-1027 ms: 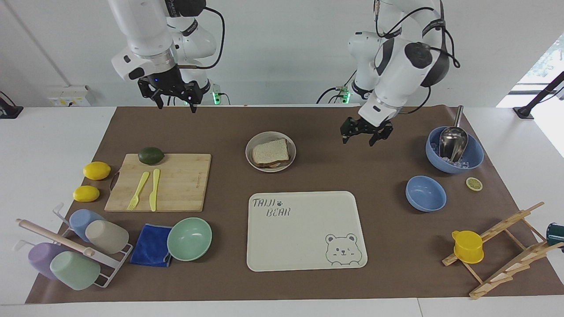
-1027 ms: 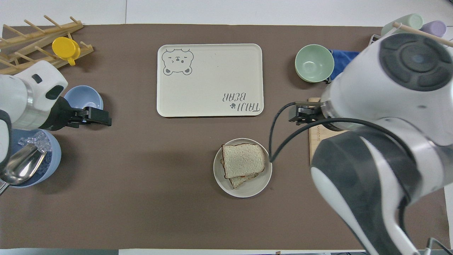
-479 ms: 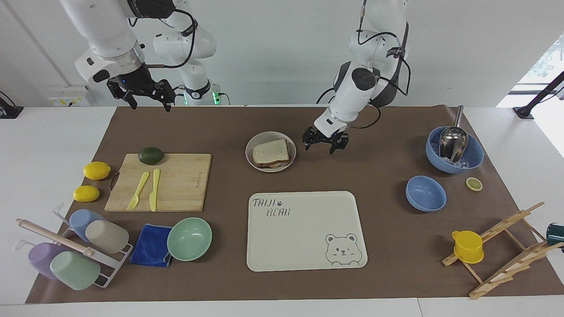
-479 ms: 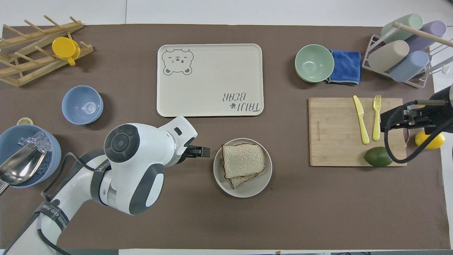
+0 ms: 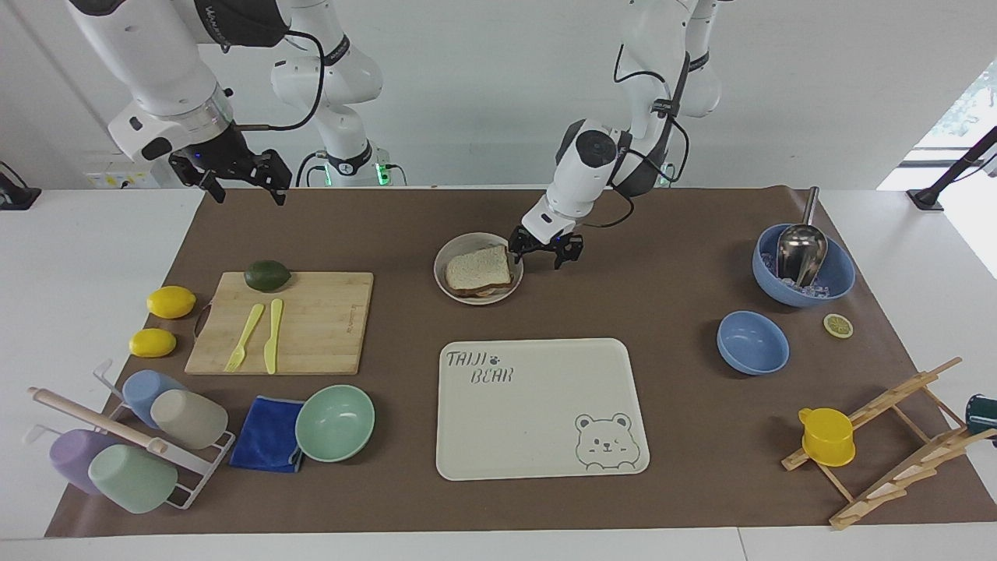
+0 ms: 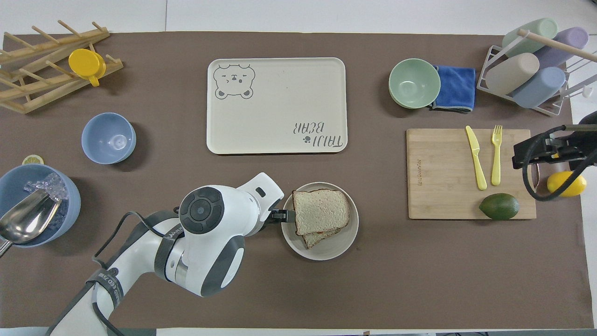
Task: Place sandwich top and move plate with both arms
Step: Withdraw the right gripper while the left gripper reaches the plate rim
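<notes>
- I see the sandwich top already on the stack in the plate, centre frame.
- Plate move is left: my left pincer, jaws spread, is at the rim.
- Right pincer waits open, upper left of the facing view.

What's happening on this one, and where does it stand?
The sandwich top already lies on the sandwich in the plate. The left gripper is low at the plate's rim, on the side toward the left arm's end, jaws open, holding nothing. The right gripper hangs open in the air above the table's edge, at the right arm's end.
</notes>
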`<state>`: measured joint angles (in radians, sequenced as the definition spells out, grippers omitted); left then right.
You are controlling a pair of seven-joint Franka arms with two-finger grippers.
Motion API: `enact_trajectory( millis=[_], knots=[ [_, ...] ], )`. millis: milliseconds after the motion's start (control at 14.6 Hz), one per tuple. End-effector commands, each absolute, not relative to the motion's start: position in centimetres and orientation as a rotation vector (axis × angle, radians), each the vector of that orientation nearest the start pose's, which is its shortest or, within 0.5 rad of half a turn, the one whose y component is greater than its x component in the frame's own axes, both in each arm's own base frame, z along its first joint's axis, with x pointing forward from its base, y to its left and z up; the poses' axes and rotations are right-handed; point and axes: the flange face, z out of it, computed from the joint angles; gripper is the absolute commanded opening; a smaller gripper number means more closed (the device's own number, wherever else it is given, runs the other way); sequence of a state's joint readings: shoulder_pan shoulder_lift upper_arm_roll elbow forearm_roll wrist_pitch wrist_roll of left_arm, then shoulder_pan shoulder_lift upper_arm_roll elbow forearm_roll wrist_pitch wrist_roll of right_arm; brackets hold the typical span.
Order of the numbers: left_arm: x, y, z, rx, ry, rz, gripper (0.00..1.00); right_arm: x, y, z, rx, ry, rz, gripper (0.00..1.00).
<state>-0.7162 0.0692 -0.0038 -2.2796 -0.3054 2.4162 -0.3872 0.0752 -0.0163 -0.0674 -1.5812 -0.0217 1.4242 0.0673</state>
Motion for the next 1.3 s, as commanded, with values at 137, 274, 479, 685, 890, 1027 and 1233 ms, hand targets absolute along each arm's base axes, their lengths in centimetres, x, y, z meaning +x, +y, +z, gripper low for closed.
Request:
enact_trajectory(
  millis=[137,274,479,685,890,1027,1233],
  knots=[
    [39.2,-36.3,31.5,-3.365,0.095,0.069,0.76,54.0,-0.3,61.6,-3.14,0.078,0.227,1.0],
    [39.0,-36.6,31.2,-3.361,0.108,0.073,0.76,54.5,-1.6,60.6,-3.135,0.106,0.258,1.0],
    [39.0,-36.7,31.0,-3.359,0.108,0.077,0.73,54.9,-1.8,61.0,-3.139,0.097,0.193,1.0],
    [39.0,-36.7,31.0,-3.359,0.108,0.077,0.65,55.5,-2.3,61.5,-3.147,0.107,0.114,1.0],
    [39.0,-36.7,30.8,-3.358,0.108,0.081,0.58,55.3,-2.7,61.6,-3.145,0.052,0.123,1.0],
    [39.0,-36.7,30.9,-3.359,0.107,0.077,0.55,55.3,-2.8,61.7,-3.151,0.047,0.117,1.0],
    [39.1,-36.8,30.8,-3.372,0.089,0.069,0.49,54.7,-3.0,62.0,-3.146,0.068,0.116,1.0]
  ],
)
